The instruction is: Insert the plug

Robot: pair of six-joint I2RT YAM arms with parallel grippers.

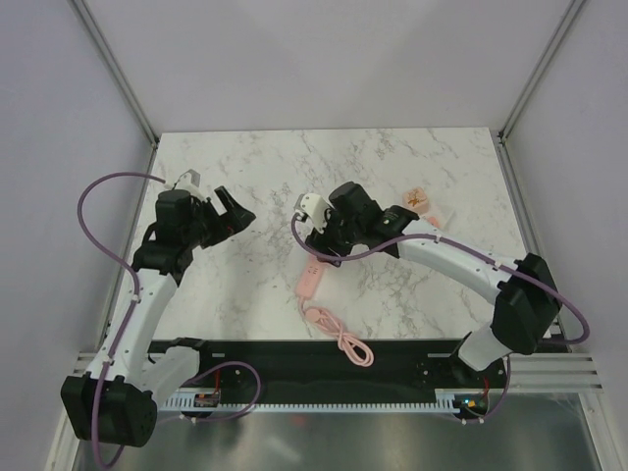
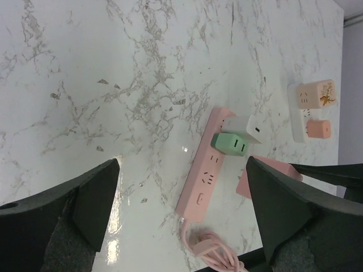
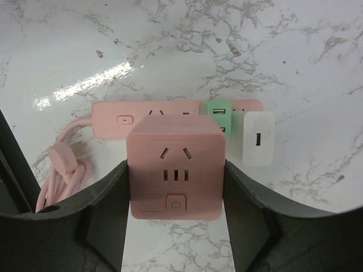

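clamping the pink cube plug (image 3: 176,153), the right gripper (image 3: 176,198) holds it close by the pink power strip (image 3: 113,118), mid-desk (image 3: 283,45) toward the near edge, not yet inserted. a green charger (image 3: 216,113) and a white charger (image 3: 258,137) occupy sockets. the left gripper (image 2: 181,170) gapes empty. no writing is legible, only a power symbol.

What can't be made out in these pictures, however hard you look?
- Top view: the right gripper covers the pink cube adapter, the green plug and the white charger.
- Right wrist view: the cube hides the middle sockets of the power strip.
- Left wrist view: the bottom edge cuts off the cable coil.
- Top view: the far adapters are too small to read.
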